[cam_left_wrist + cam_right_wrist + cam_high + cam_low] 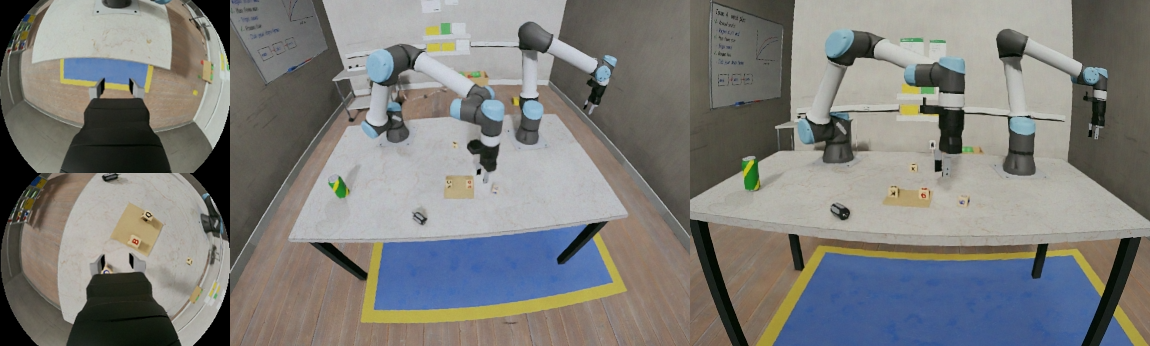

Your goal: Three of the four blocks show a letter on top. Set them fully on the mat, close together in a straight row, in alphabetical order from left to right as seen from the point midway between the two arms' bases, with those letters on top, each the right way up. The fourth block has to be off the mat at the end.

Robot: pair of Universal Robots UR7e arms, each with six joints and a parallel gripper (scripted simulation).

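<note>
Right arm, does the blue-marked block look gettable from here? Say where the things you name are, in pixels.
Likely yes. The right hand [482, 176] [942, 172] [116, 258] is open and near the blue-marked block [495, 189] [963, 201] [106, 269], with nothing visible between them; it probably needs a small sideways shift, then a descent.

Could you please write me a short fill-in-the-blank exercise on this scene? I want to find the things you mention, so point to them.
The tan mat [459, 195] [907, 202] [123, 228] carries exactly ____ blocks.
The block with a red letter on top [469, 184] [924, 193] [134, 242] shows the letter ____.
The can [338, 186] [751, 173] is yellow and ____.
The right gripper [482, 176] [941, 170] [116, 258] is not shut but ____.

Missing words: two; B; green; open.
</note>
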